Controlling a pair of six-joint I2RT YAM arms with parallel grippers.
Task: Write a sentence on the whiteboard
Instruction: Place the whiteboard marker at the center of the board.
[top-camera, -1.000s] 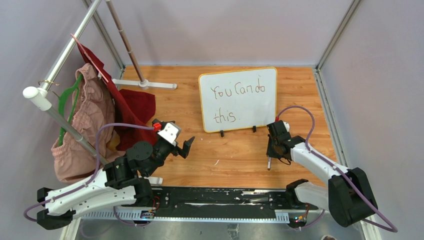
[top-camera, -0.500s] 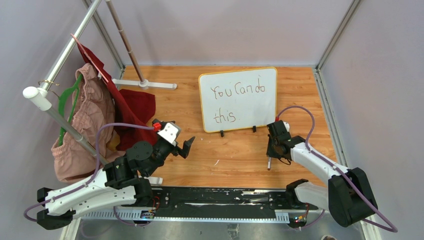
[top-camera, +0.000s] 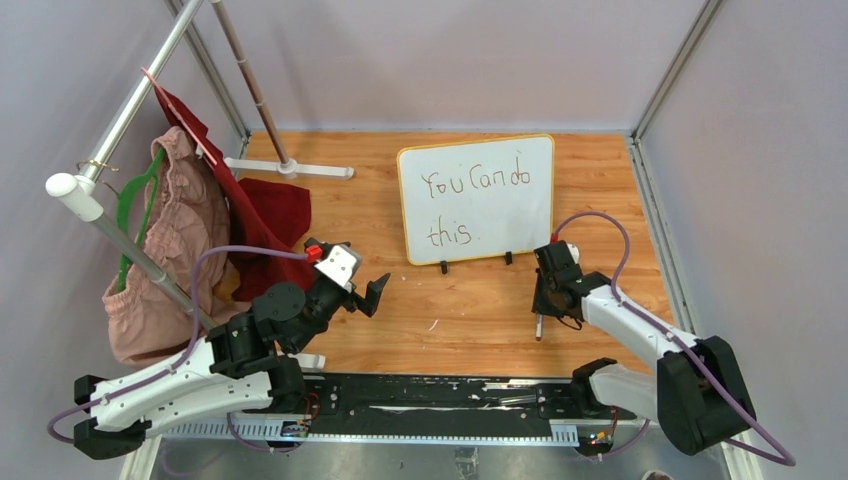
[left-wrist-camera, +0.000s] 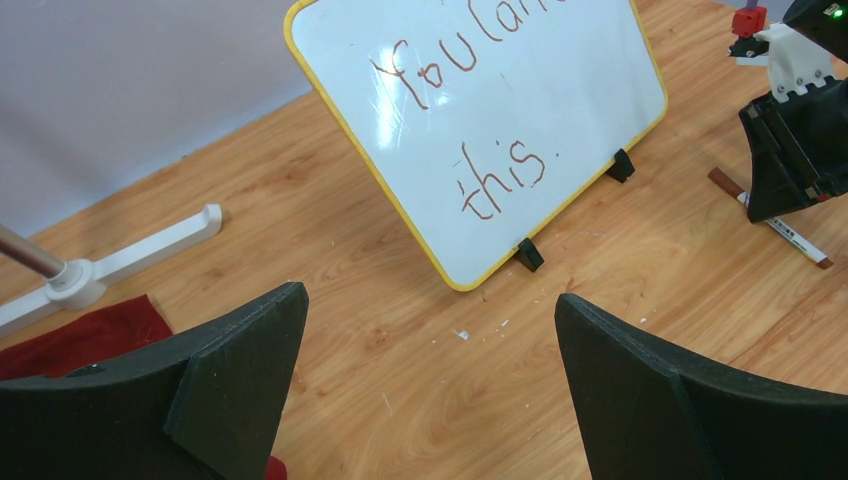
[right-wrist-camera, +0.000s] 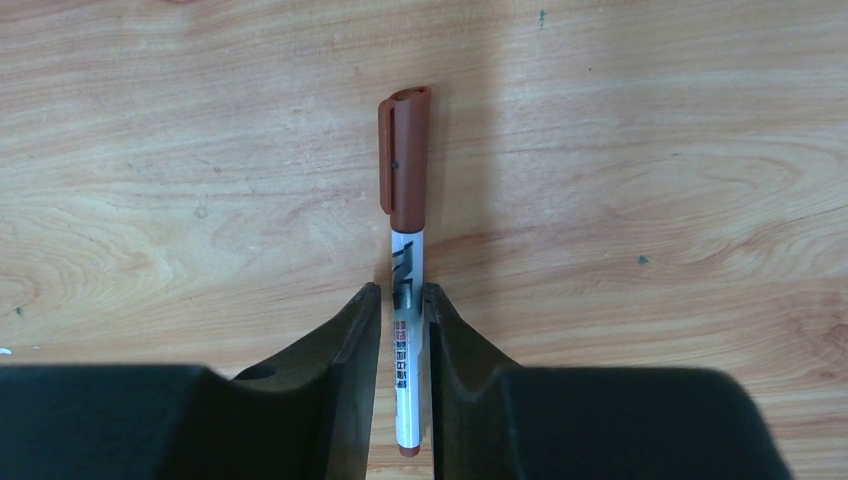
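Note:
The whiteboard (top-camera: 476, 197) stands tilted on two black clip feet at the back middle of the table. It also shows in the left wrist view (left-wrist-camera: 480, 120). The sentence (top-camera: 474, 205) reads "You Can do this." in two reddish-brown lines. My right gripper (top-camera: 553, 300) is low over the table in front of the board's right foot. It is opening around the white barrel of a marker (right-wrist-camera: 405, 270) with a brown cap, which lies flat on the wood. My left gripper (left-wrist-camera: 430, 340) is open and empty, above the table, facing the board.
A clothes rack (top-camera: 120, 120) with a pink garment (top-camera: 175, 250) and a red cloth (top-camera: 265, 215) fills the left side. Its white foot (top-camera: 290, 168) lies left of the board. Grey walls close in the table on three sides.

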